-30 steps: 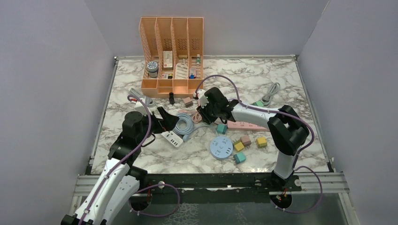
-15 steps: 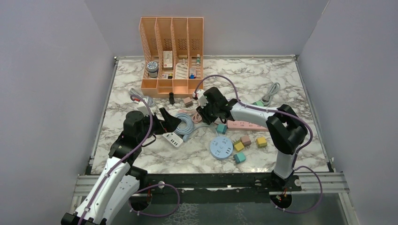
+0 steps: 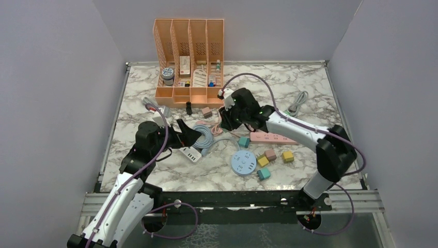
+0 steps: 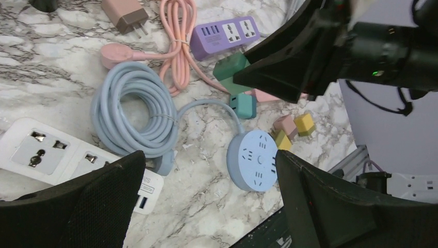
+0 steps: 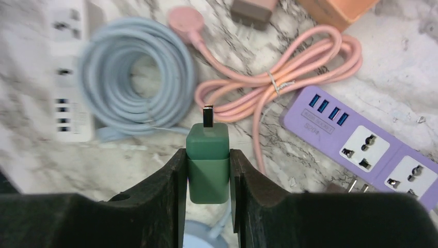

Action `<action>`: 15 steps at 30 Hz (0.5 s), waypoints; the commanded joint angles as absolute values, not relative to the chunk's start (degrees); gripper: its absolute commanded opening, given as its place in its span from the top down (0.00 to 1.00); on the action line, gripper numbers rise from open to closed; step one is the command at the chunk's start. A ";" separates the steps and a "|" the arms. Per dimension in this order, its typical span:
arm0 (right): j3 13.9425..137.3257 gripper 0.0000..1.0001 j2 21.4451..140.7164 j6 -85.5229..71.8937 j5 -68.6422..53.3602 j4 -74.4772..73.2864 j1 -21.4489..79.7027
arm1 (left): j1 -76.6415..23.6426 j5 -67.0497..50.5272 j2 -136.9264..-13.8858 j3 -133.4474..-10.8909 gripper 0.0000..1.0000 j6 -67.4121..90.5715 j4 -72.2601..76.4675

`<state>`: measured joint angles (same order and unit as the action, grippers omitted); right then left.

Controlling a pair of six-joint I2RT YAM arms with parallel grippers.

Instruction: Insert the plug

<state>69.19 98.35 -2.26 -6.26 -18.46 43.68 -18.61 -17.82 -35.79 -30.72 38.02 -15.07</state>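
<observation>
With our right gripper (image 5: 208,157) we are clamping the dark green square plastic plug (image 5: 207,147), raised over the coiled pink rubber cable (image 5: 289,67) beside the purple plastic power strip (image 5: 361,144). Our left gripper (image 4: 209,155) is hanging spread wide, holding nothing.

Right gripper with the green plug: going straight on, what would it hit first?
Probably the looped pink cable, lying just ahead of the green plug in the right gripper; depth is unclear.
</observation>
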 commanded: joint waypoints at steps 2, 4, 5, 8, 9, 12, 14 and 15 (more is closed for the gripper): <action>69.31 0.72 86.12 -11.48 -17.70 -19.26 43.68 | -18.81 -26.74 -35.99 -34.21 0.01 38.22 -12.76; 66.97 0.72 82.26 -14.69 -22.94 -17.81 43.68 | -18.81 -31.29 -36.55 -34.87 0.03 38.96 -11.32; 65.79 0.72 80.53 -16.44 -25.53 -17.02 43.68 | -18.81 -33.93 -37.10 -35.22 0.04 39.49 -10.51; 62.92 0.72 75.79 -21.71 -33.22 -14.30 43.68 | -18.97 -41.49 -39.06 -35.99 0.08 41.29 -7.96; 62.14 0.72 74.51 -23.40 -35.27 -12.90 43.66 | -19.17 -43.36 -39.61 -36.10 0.10 41.39 -7.51; 59.82 0.72 71.87 -28.08 -42.06 -9.16 43.68 | -20.71 -46.86 -40.36 -36.30 0.14 41.67 -6.83; 58.63 0.72 71.01 -30.58 -46.37 -7.07 43.68 | -22.52 -47.85 -40.19 -36.30 0.15 42.36 -5.73; 58.16 0.72 70.69 -31.53 -47.89 -6.28 43.68 | -23.45 -48.45 -39.98 -36.25 0.16 42.86 -4.57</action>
